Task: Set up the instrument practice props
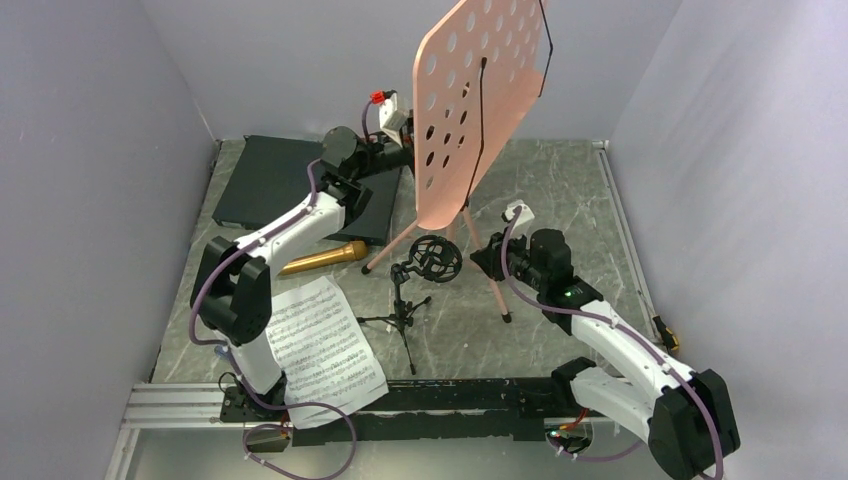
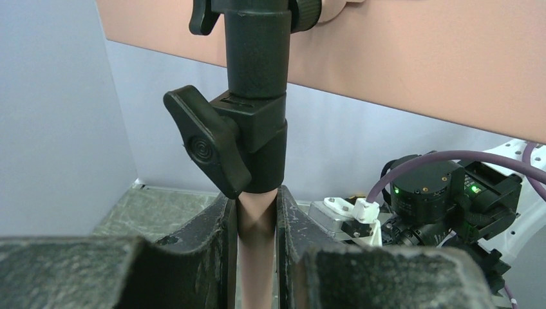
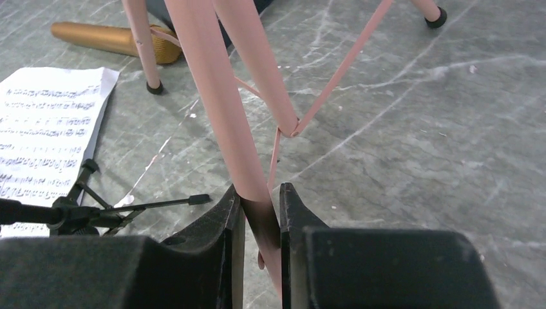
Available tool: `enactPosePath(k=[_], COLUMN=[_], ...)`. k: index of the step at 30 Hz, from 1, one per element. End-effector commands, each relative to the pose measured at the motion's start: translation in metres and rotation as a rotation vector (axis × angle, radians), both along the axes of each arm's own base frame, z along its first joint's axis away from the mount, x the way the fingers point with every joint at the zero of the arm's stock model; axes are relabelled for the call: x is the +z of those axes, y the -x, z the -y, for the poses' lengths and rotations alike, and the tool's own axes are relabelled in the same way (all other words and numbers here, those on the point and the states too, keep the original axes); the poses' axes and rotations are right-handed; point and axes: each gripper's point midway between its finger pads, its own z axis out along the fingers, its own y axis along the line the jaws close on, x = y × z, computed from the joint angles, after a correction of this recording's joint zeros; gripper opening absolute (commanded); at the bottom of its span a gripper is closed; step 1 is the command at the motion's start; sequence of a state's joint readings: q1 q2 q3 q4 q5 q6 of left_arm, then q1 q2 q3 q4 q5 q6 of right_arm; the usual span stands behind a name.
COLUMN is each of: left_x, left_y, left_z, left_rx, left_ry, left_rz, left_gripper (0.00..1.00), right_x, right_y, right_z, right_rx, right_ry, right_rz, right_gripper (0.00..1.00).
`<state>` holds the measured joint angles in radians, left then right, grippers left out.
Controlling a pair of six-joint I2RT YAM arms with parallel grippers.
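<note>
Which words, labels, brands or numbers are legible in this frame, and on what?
No words, brands or numbers can be read.
Sheet music: printed notation, too small and blurred to read.
Stand knob: an embossed spiral only, no letters.

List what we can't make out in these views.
- Top view: the desk of the music stand runs off the top edge, so its upper rim is unseen.
- Top view: that desk hides the left gripper fingertips. Only the left wrist view shows them clamping the stand.
- Sheet music: one page or two stacked, cannot tell. The left arm covers its left edge.
- Microphone: the left arm hides one end.
</note>
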<state>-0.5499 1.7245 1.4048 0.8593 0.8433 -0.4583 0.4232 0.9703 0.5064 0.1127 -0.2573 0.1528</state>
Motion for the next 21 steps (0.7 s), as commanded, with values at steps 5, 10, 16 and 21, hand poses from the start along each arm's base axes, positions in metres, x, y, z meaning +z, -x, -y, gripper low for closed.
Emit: enactPosePath(k=[5,10,16,21], left_x=[0.053,0.048,0.047,0.044], left_y=[0.020,0.020,0.021,0.020], left_z=[-0.008,-0.011,-0.020,-0.029], left_rx=[-0.063,-0.037,0.032,0.102], left_ry=[0.121,0.111,0.109,0.100], left_rz=[0.166,0.157,0.151,0.139], left_gripper=[0.03,0.03,0.33,0.55], right_x=[0.014,0.002,-0.009,-0.011], right_y=[-0.032,-0.025,-0.020,-0.019], right_z=[0.047,0.046,0.046,0.047], right_rx=[-0.363,-0.364,-0.364,-0.362], right_ry=[-0.083,-0.099,-0.093,-0.084], right_rz=[-0.023,-0.053,-0.077,-0.083], right_gripper=[0.00,0.00,0.00,0.00])
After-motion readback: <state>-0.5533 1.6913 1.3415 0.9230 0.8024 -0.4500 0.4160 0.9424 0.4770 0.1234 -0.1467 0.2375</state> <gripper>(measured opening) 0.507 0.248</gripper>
